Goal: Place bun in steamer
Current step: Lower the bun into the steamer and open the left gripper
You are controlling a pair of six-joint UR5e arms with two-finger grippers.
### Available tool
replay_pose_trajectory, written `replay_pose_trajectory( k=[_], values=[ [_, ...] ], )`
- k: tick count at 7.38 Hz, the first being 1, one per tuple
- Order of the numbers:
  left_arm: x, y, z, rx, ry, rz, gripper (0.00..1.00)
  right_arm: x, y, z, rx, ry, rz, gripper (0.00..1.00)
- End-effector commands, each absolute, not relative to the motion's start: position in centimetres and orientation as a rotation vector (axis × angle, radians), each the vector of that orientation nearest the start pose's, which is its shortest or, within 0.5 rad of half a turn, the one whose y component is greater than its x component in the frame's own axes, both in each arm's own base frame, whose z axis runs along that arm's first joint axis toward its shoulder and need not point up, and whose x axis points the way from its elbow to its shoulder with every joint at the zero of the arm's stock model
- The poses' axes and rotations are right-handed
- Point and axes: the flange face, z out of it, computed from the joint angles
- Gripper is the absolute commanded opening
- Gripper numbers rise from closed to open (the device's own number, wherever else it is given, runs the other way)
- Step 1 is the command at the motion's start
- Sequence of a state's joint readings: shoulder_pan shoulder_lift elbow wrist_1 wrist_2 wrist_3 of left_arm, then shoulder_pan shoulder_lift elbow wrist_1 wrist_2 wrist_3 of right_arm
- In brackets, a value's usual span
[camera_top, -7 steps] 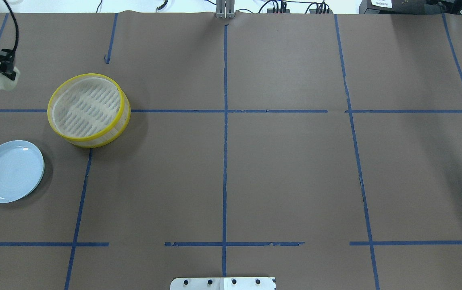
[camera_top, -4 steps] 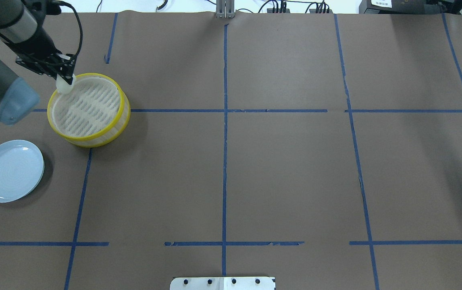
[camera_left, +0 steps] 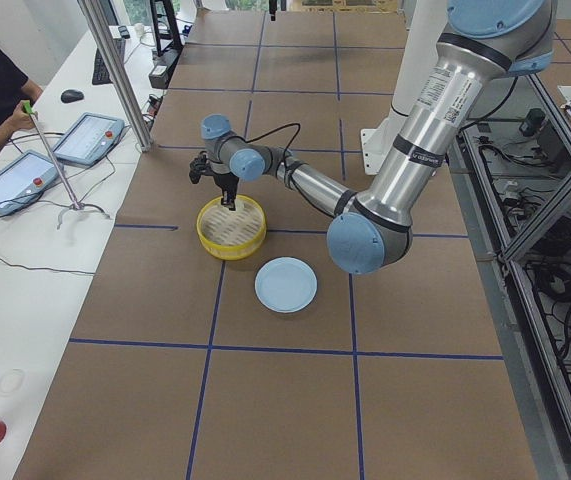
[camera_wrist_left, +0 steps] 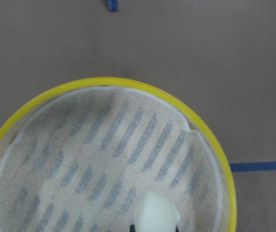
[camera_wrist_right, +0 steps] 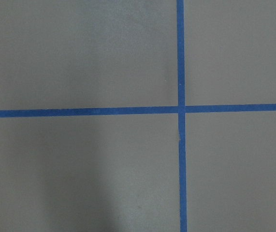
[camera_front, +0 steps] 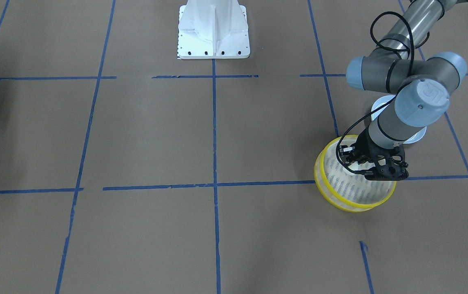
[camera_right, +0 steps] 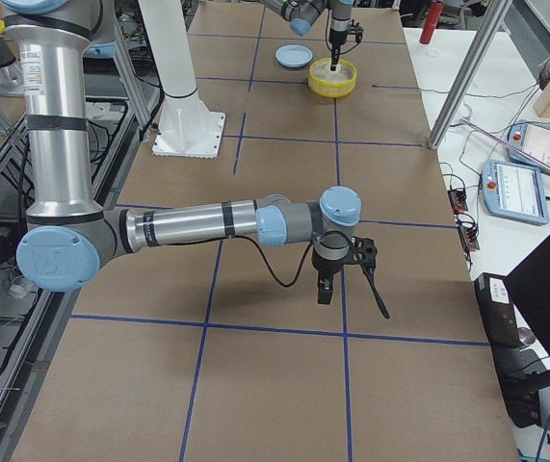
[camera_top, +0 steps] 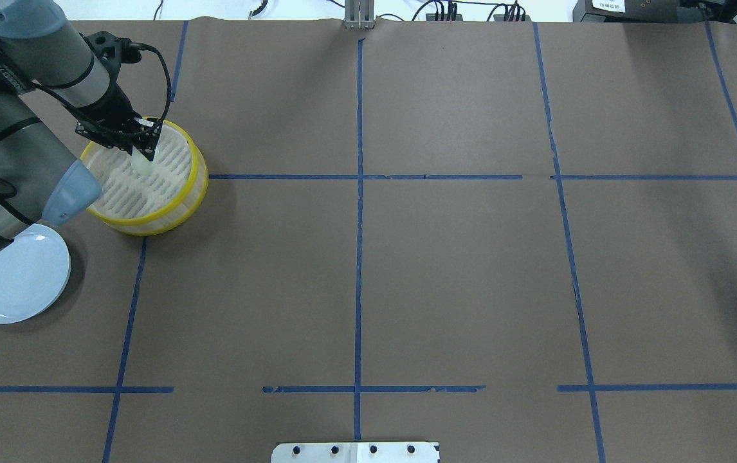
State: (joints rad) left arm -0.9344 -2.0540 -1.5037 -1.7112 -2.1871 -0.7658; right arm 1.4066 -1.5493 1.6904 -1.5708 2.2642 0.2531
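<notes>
One bun [camera_top: 139, 167] sits clamped in the left end effector [camera_top: 145, 154] over the steamer [camera_top: 198, 186] floor; the right end effector [camera_right: 350, 289] opening cannot be told.

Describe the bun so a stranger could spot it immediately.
On the brown table, look far left in the overhead view: a yellow-rimmed steamer stands beside a pale blue plate. Over its mesh floor, the left end effector grips the bun: a small, smooth, cream-white lump, far smaller than either dish.

Brown paper-covered table [camera_top: 458, 270] gridded with blue tape [camera_top: 359, 257], white bench [camera_left: 15, 290] alongside
</notes>
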Motion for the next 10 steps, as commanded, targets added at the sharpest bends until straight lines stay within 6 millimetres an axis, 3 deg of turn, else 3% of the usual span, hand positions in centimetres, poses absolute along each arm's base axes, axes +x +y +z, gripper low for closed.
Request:
replay_pose_trajectory(
  k=[1,3,5,6,7,10],
  values=[
    [35.4,-59.6,41.1,0.038,0.792,0.052,0.28,-1.4,-51.1,59.4,-0.011,-0.705,0.036,1.0],
    [35.3,-59.8,42.2,0.047,0.778,0.049,0.29,-1.4,-51.1,59.4,-0.011,-0.705,0.036,1.0],
    [35.4,-60.0,43.4,0.061,0.784,0.052,0.57,-1.4,-51.1,59.4,-0.011,-0.705,0.036,1.0],
    [35.4,-60.0,43.3,0.063,0.785,0.055,0.64,-1.4,-51.1,59.4,-0.011,-0.705,0.036,1.0],
    [35.3,-60.0,43.1,0.066,0.787,0.054,1.0,-1.5,-51.1,59.4,-0.011,-0.705,0.035,1.0],
    [35.1,-59.9,42.3,0.077,0.797,0.051,1.0,-1.4,-51.1,59.4,-0.011,-0.705,0.036,1.0]
  ],
)
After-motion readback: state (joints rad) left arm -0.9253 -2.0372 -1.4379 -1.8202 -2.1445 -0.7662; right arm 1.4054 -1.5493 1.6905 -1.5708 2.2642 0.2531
